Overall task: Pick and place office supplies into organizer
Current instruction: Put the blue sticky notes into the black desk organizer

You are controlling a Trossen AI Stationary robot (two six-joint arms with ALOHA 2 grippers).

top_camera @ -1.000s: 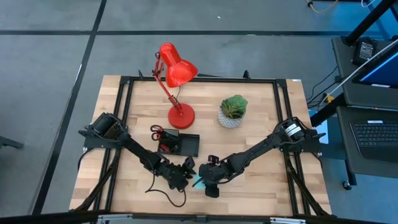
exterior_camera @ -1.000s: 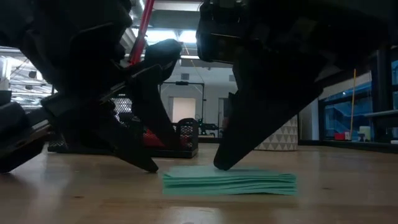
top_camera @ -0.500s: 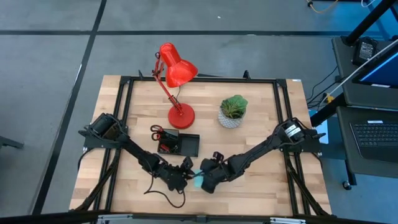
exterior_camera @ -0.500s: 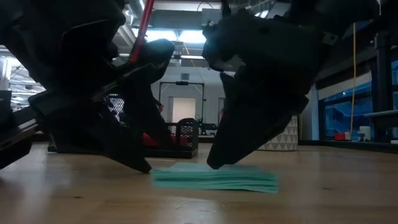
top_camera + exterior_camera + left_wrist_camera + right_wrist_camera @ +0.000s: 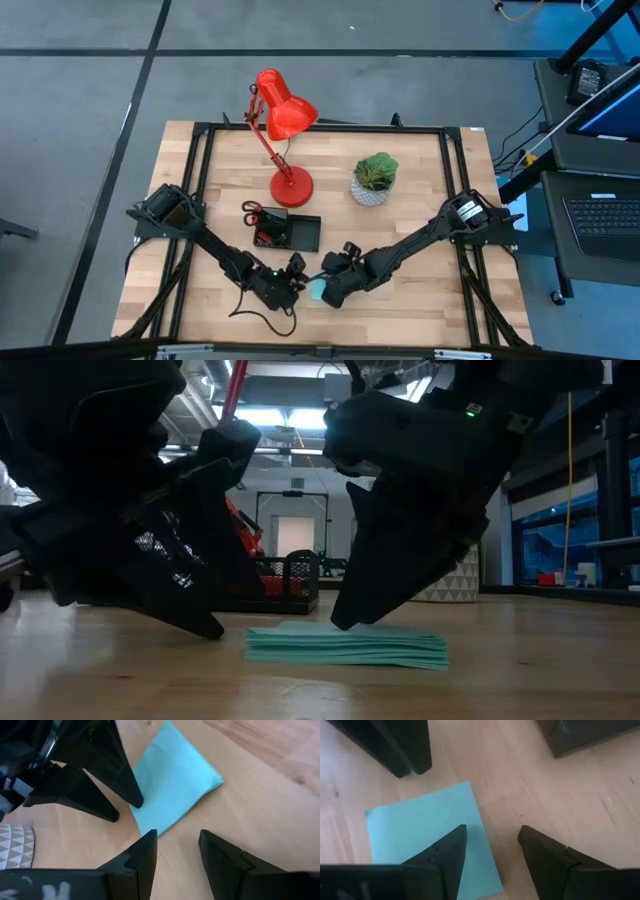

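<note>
Down at the bench's [image 5: 420, 180] near edge, the sticky-note pad [image 5: 346, 645] lies flat, outside the organizer [image 5: 287, 231]. Left tool [image 5: 291, 283] and right tool [image 5: 328, 292] flank it, both spread open, gripping nothing.

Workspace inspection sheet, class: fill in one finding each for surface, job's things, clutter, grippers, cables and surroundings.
Surface: wooden table, black frame.
Job's things: sticky-note pad flat on the table between both grippers, outside the organizer; scissors at the organizer's far left corner.
Clutter: red lamp; potted plant.
Grippers: left gripper open, just short of the pad; right gripper open, one finger over the pad.
Cables: black cable looped beside the left arm.
Surroundings: laptop on a side stand.
</note>
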